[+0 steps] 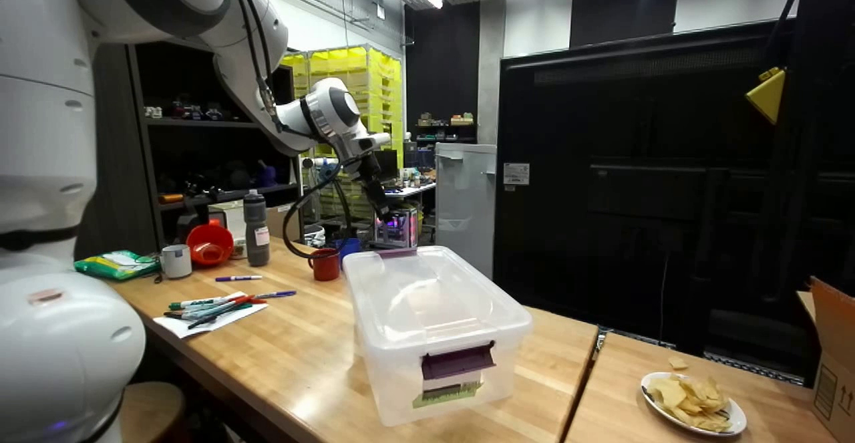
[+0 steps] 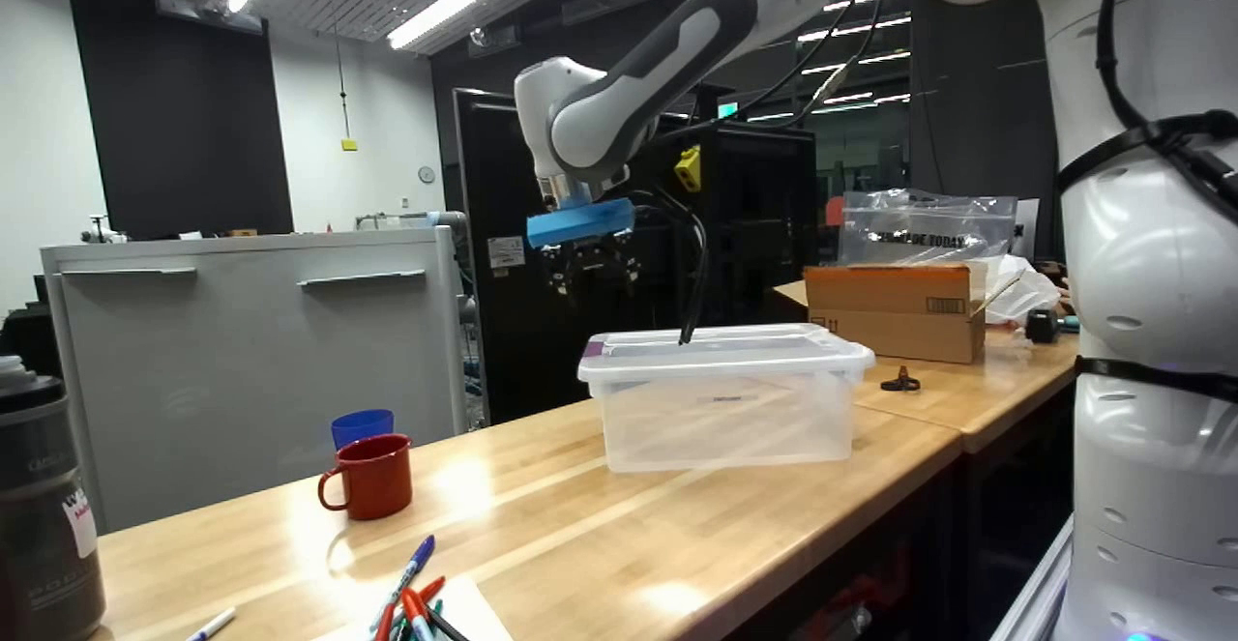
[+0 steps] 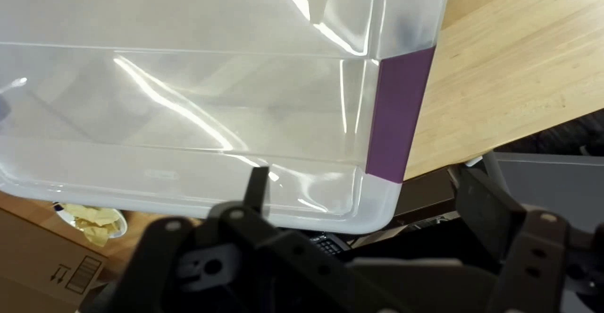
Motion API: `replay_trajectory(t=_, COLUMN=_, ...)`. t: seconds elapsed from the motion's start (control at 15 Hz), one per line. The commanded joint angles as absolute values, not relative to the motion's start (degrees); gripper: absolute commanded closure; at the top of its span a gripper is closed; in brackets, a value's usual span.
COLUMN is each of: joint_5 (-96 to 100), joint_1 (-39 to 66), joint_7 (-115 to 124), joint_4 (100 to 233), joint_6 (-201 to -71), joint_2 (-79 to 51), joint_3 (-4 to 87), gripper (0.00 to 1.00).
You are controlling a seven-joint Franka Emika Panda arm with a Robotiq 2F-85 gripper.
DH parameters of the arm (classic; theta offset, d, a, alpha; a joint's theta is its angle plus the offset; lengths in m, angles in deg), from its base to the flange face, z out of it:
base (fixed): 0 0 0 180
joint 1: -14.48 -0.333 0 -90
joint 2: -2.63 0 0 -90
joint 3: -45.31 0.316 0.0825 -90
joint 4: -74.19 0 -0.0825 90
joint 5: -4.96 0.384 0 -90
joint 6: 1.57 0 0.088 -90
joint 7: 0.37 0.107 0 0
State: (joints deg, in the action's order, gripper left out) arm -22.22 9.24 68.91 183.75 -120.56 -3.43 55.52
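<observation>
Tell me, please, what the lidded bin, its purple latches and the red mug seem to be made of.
Lidded bin: translucent plastic, glossy on top; light streaks its lid and shapes show faintly through. Purple latches: probably moulded plastic, opaque, matte, evenly coloured. Red mug: smooth; glazed ceramic or enamelled metal, its even coat leaves this open.

My claw [image 3: 371, 192] gapes near a clear box [image 3: 212, 96] with a purple latch [image 3: 401, 114]; beyond it I see chips [image 3: 96, 219] on a plate [image 3: 123, 224].

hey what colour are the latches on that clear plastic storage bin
Dark purple; both latches show best in an exterior view.
</observation>
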Motion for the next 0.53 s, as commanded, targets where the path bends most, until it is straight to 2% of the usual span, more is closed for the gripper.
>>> replay_trajectory(t=0.0, joint_5=-17.9, joint_1=8.5, joint_7=64.2, joint_4=182.9, joint_6=-123.0, joint_2=-3.9, joint_3=53.0, gripper=0.00)
replay_trajectory(t=0.47, joint_5=-12.2, joint_1=7.9, joint_7=57.1, joint_4=183.3, joint_6=-127.2, joint_2=-5.0, joint_3=52.2, gripper=0.00)
